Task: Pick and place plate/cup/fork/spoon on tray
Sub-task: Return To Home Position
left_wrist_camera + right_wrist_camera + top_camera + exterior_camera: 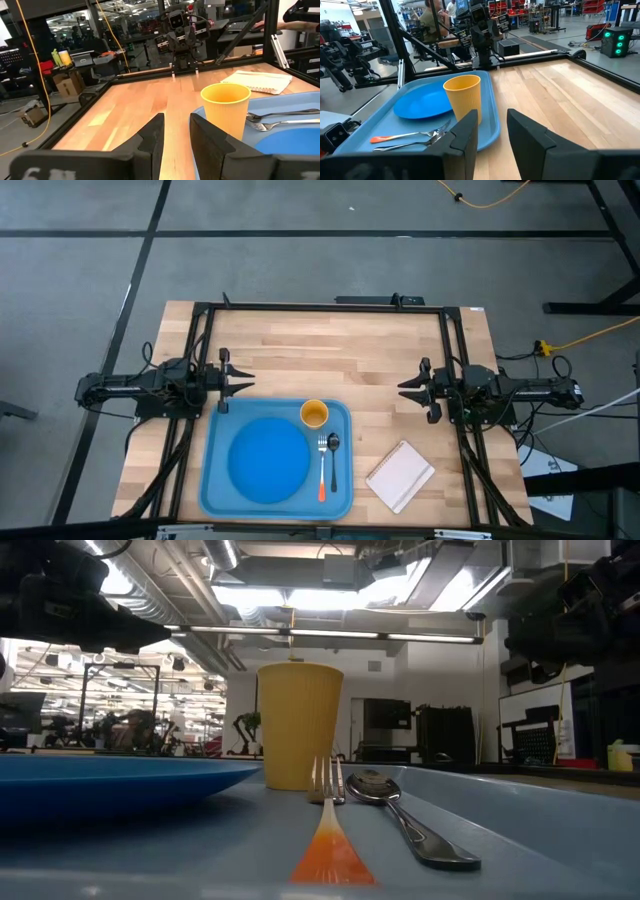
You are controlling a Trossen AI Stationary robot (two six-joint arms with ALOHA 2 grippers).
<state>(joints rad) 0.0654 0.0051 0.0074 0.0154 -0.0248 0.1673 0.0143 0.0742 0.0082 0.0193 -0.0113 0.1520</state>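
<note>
Nearest the low camera, fork [330,830] and spoon [405,815] side by side on tray [215,480], cup [314,415] upright just behind them, plate [268,459] to their left. All well clear of both grippers, none held. Tray's near edge cut off in low view; arms only dark shapes at that picture's upper corners. Left gripper [243,378] level above bare table beyond tray's far left corner, fingers apart, empty. Right gripper [408,389] level, facing it across table, fingers apart, empty
</note>
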